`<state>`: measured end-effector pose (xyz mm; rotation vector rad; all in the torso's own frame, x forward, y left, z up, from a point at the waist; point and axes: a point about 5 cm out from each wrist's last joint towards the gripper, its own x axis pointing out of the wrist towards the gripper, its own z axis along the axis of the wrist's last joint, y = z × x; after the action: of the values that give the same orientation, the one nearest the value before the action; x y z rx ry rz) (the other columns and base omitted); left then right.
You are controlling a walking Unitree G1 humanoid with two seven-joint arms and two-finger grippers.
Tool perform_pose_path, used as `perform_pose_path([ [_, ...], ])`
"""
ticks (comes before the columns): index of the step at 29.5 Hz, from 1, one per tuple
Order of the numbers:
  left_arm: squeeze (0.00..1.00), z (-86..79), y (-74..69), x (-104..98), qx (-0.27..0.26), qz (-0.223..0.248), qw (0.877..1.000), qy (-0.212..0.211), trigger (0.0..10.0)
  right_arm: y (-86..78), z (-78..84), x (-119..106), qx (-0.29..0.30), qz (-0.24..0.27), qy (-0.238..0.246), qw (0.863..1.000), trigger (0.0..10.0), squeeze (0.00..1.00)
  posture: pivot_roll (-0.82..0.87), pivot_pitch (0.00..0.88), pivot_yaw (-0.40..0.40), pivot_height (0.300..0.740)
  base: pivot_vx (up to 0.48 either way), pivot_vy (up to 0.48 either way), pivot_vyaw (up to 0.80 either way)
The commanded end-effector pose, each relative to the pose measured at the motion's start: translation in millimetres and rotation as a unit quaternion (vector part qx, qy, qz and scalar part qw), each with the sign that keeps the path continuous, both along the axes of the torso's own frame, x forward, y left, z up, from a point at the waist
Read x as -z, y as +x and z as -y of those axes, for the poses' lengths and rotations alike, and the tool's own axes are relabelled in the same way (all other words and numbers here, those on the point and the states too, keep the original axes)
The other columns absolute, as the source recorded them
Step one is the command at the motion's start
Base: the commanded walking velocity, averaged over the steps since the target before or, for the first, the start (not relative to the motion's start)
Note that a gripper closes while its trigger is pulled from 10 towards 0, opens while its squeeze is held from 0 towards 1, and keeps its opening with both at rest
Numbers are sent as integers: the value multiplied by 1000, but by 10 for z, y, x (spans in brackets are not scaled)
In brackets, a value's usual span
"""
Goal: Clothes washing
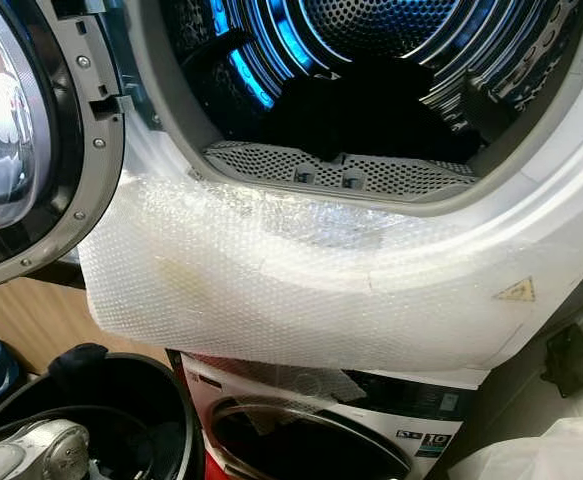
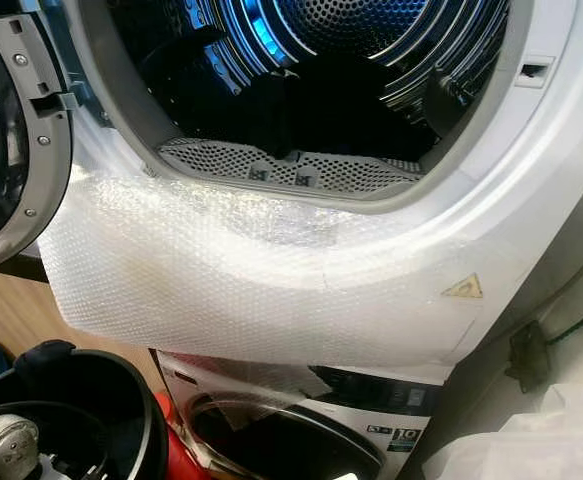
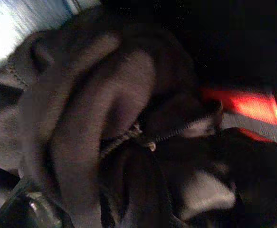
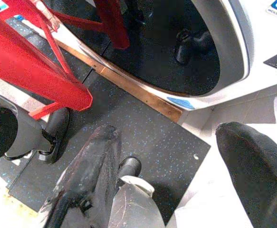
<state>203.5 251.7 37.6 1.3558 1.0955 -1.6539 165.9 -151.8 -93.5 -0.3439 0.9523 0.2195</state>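
The upper machine's drum (image 1: 371,40) stands open and is lit blue, with dark clothes (image 1: 361,110) lying at its bottom. Its round door (image 1: 21,130) is swung out to the left. Low at the left, my silver left arm (image 1: 26,450) reaches down into a black basket (image 1: 156,400) that has a dark garment (image 1: 76,362) over its rim. The left wrist view is pressed close to a dark garment (image 3: 90,109) with a zipper (image 3: 143,137). My right gripper (image 4: 167,135) hangs open over the floor, nothing between its fingers (image 4: 88,175).
Bubble wrap (image 1: 271,290) covers the upper machine's front below the opening. A second machine (image 1: 311,440) sits underneath it. In the right wrist view a red frame (image 4: 29,61) stands on a dark speckled mat (image 4: 143,123) beside that lower machine's door (image 4: 167,52).
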Motion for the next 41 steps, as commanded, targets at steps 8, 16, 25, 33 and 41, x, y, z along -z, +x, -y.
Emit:
perform_pose_path([
  [8,0,-60,51,0,13,27,999,21,0,33,-33,-12,7,2,7,1000,10000,0,188,0,50,740,0,0,0],
  [16,0,-66,47,19,16,31,999,26,0,38,-23,-14,6,2,5,1000,10000,0,189,0,47,740,0,0,0],
  [25,0,-94,15,7,28,15,999,38,0,44,-38,-16,6,2,7,1000,10000,0,192,0,49,740,0,0,0],
  [33,0,-137,20,-40,36,7,998,50,0,50,-51,-17,6,2,9,1000,10000,0,194,0,52,740,0,0,0],
  [41,0,-173,44,-93,31,-2,998,57,0,53,-57,-18,7,2,9,1000,10000,0,193,0,55,740,0,0,0],
])
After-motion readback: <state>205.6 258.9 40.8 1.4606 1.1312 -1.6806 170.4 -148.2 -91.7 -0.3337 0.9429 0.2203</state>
